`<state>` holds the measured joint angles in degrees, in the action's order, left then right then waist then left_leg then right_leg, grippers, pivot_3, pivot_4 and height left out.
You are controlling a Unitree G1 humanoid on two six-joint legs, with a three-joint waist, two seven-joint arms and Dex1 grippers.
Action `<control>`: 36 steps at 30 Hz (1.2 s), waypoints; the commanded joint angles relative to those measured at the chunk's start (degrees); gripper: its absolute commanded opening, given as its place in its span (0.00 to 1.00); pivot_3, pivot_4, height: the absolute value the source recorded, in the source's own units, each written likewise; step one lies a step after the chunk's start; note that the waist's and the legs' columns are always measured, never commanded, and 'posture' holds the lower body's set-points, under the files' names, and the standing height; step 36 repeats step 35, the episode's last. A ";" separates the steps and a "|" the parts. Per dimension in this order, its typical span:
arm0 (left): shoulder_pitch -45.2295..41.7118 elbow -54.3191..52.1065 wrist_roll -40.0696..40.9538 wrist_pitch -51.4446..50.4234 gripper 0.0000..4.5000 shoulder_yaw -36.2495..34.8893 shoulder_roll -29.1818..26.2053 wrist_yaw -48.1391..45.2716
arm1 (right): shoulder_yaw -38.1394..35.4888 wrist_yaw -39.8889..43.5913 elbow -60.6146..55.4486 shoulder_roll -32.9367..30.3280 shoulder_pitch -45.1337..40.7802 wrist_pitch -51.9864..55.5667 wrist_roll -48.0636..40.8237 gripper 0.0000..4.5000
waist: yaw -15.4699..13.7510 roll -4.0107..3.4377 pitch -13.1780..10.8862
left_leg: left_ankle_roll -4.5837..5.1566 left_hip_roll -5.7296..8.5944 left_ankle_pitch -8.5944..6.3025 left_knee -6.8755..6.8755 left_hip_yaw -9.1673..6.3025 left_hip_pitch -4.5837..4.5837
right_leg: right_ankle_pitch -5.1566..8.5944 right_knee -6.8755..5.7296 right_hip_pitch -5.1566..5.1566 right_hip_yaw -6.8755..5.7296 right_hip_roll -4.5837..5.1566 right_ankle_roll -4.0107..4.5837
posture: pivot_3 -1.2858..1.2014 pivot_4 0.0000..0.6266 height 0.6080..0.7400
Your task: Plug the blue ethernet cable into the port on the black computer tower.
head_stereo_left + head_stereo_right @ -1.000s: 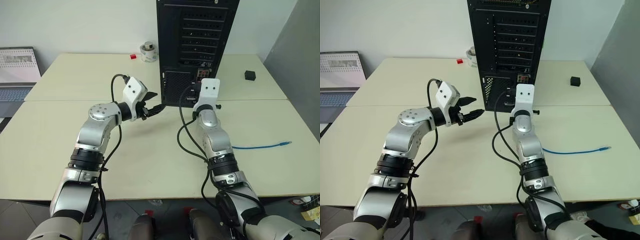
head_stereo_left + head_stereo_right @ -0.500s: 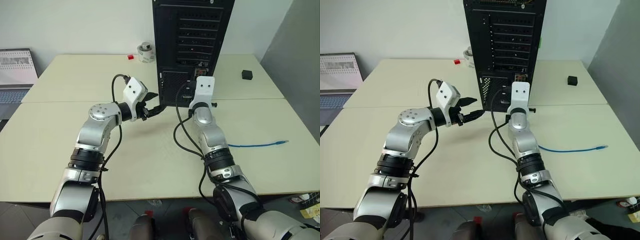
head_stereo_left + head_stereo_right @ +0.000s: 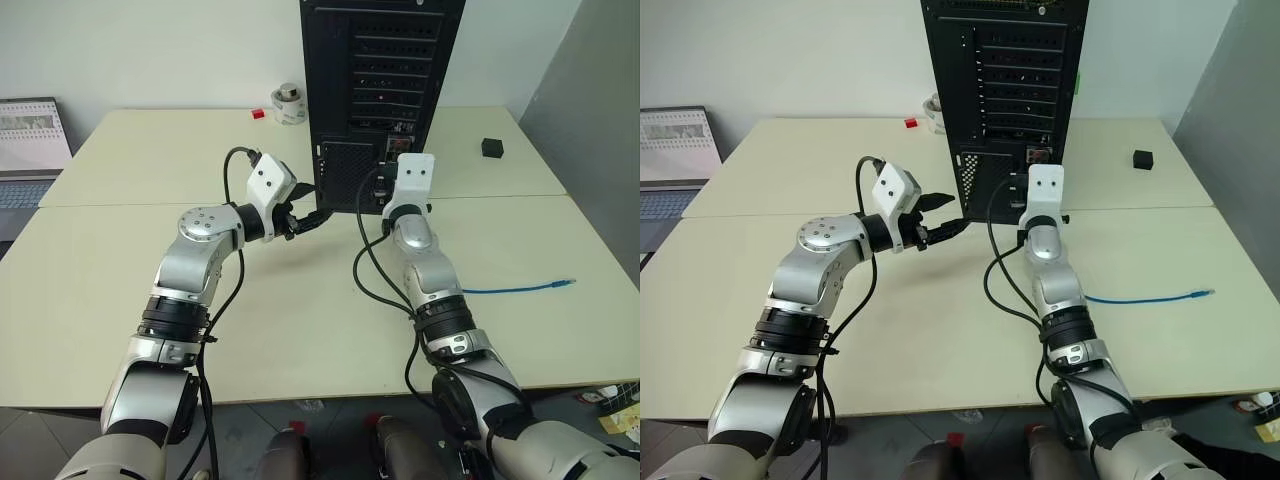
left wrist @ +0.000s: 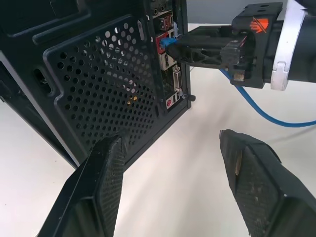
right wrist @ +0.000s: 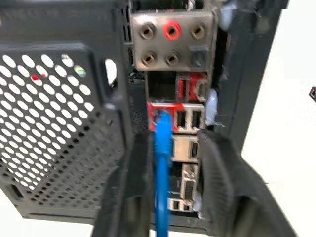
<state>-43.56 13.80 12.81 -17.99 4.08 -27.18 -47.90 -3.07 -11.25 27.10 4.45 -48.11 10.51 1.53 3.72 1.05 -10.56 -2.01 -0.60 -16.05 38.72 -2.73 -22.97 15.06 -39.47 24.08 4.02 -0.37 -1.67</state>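
Blue ethernet cable [image 5: 162, 168] plug sits in the port on the black computer tower [image 4: 106, 94], cord running between the right end effector [image 5: 170, 163] fingers, which stand parted, released; back straight off, don't snag cord; left end effector [image 4: 173, 182] released, beside tower.
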 commanded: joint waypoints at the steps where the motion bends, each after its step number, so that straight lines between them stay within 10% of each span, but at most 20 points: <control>1: -1.82 -0.58 -0.03 1.66 0.70 -1.34 0.41 0.76 | 0.78 1.11 -6.16 -0.81 1.50 1.35 0.13 0.54 | -0.05 0.00 0.00 | 0.00 0.00 0.00 0.00 0.00 -0.01 | 0.00 0.00 0.00 0.01 0.01 0.00 | 0.52 0.24 1.00; 9: -1.30 -0.37 -0.92 2.86 0.70 -1.77 0.39 3.14 | 3.96 13.58 -31.53 -6.07 13.04 11.79 -4.55 0.95 | -0.46 0.00 0.00 | 0.00 0.01 0.00 0.01 -0.01 -0.04 | 0.00 0.04 0.00 0.00 0.01 -0.01 | 0.52 0.24 1.00; 23: 2.11 -5.71 1.76 -0.97 0.70 -3.68 -4.30 1.02 | -4.50 44.40 -46.20 -33.73 21.29 21.11 -23.45 0.95 | -0.57 0.01 0.00 | 0.02 -0.01 -0.01 0.02 -0.06 -0.02 | 0.01 0.23 -0.14 -0.07 -0.05 -0.02 | 0.52 0.24 1.00; 36: 2.89 -4.99 2.64 0.03 0.70 -5.17 -6.31 -1.59 | -4.72 49.86 -42.34 -40.27 14.99 27.59 -28.47 0.95 | -0.96 0.01 -0.01 | 0.03 0.00 -0.01 0.02 -0.12 -0.01 | 0.01 0.40 -0.28 -0.15 -0.03 -0.02 | 0.52 0.24 1.00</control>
